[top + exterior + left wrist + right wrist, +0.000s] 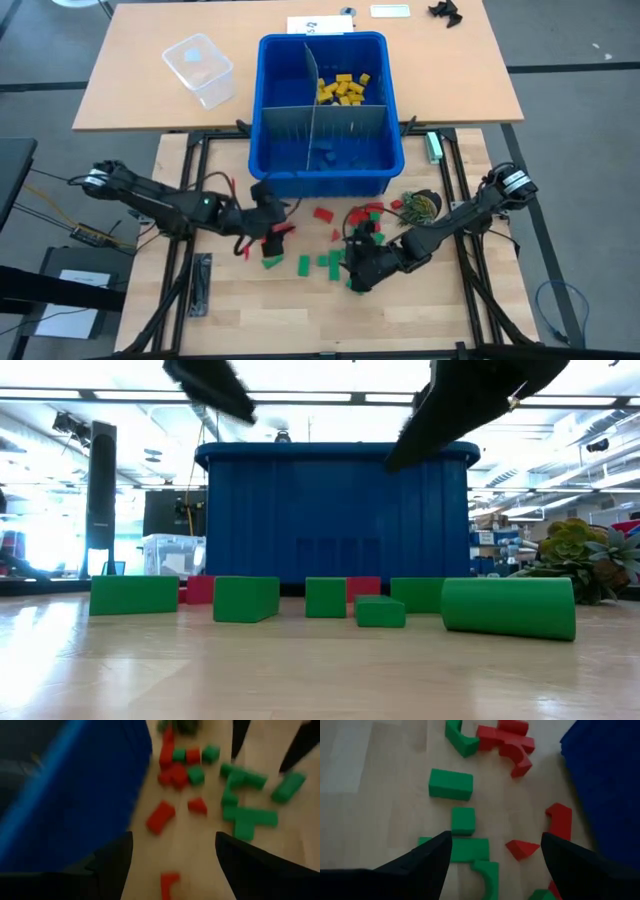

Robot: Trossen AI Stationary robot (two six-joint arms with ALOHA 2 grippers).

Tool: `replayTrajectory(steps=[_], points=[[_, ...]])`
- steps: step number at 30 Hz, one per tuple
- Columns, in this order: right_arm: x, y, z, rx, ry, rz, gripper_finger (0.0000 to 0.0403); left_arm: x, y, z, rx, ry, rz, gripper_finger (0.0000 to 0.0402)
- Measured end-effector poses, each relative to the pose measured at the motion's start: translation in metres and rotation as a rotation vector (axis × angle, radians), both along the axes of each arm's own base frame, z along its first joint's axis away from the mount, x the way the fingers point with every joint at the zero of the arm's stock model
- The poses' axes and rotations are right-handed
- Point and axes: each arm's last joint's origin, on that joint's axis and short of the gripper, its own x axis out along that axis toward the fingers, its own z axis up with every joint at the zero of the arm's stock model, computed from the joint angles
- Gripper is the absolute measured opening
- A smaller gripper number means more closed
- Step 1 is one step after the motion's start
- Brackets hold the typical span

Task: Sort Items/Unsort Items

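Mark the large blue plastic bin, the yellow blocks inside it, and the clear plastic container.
Large blue plastic bin (325, 185), high view: its front wall.
Yellow toy blocks (342, 89), high view: middle of the pile in the bin's rear right compartment.
Clear plastic container (199, 69), high view: centre of its open top.

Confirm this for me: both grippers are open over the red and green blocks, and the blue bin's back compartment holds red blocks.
Not quite. The high view shows yellow blocks, not red, in the blue bin's back compartment. The rest holds: left gripper and right gripper are open over the red and green blocks.

Matt blocks (450, 784), pale wood table (375, 780).
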Motion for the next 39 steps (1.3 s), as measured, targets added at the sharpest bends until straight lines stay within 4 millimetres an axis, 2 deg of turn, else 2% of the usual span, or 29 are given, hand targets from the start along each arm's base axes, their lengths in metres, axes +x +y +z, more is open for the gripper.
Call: replayTrajectory(steps=[7,18,21,28,34,37,39], points=[[0.007,-0.016,0.000,-0.005,0.015,-0.016,0.0305,-0.002,0.002,-0.038,-0.110,0.094,0.097,0.0284],[0.017,-0.036,0.002,0.002,-0.021,-0.071,0.0305,0.017,0.035,-0.081,-0.235,0.293,0.149,0.0262],[0.018,-0.037,0.003,0.017,-0.029,-0.087,0.0305,0.024,0.041,-0.095,-0.289,0.359,0.125,0.0260],[0.017,-0.034,0.003,0.062,-0.051,-0.129,0.0305,0.036,0.045,-0.132,-0.249,0.493,0.132,0.0260],[0.015,-0.029,0.003,0.087,-0.069,-0.154,0.0305,0.047,0.043,-0.157,-0.253,0.570,0.009,0.0252],[0.013,-0.027,0.001,0.087,-0.076,-0.176,0.0305,0.049,0.044,-0.162,-0.258,0.597,-0.041,0.0233],[0.011,-0.025,-0.001,0.093,-0.079,-0.183,0.0305,0.050,0.045,-0.162,-0.246,0.588,-0.066,0.0204]])
